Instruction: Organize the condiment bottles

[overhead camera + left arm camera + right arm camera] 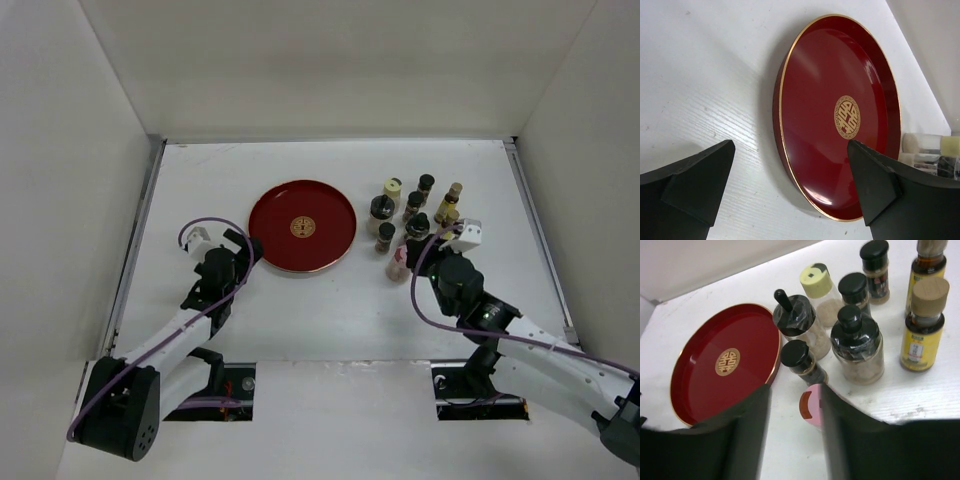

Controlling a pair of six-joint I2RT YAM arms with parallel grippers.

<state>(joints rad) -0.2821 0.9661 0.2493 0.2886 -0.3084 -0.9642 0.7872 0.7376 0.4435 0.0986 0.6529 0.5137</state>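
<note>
Black fingers of the right gripper are seen closest in the right wrist view. They are held apart, and nothing is pinched. A pink-capped bottle is framed in the gap between them, close against the right-hand finger; whether it is touched cannot be told.

Just beyond it, the other condiment bottles are gathered upright in a tight cluster on the white table, to the right of the red tray. A small black-capped bottle is placed nearest the tray's rim. Behind it a clear jar with a black spout lid is found, and a cream-capped bottle farther still. A wider jar with a black knob lid is set in the middle of the cluster. Two yellow-bodied bottles, the nearer with a tan cap, are kept at the right edge of the group.

On the left, the left gripper is spread wide and nothing is held. It is pointed at the tray's left rim, just beside it. No bottle is seen on the tray.
</note>
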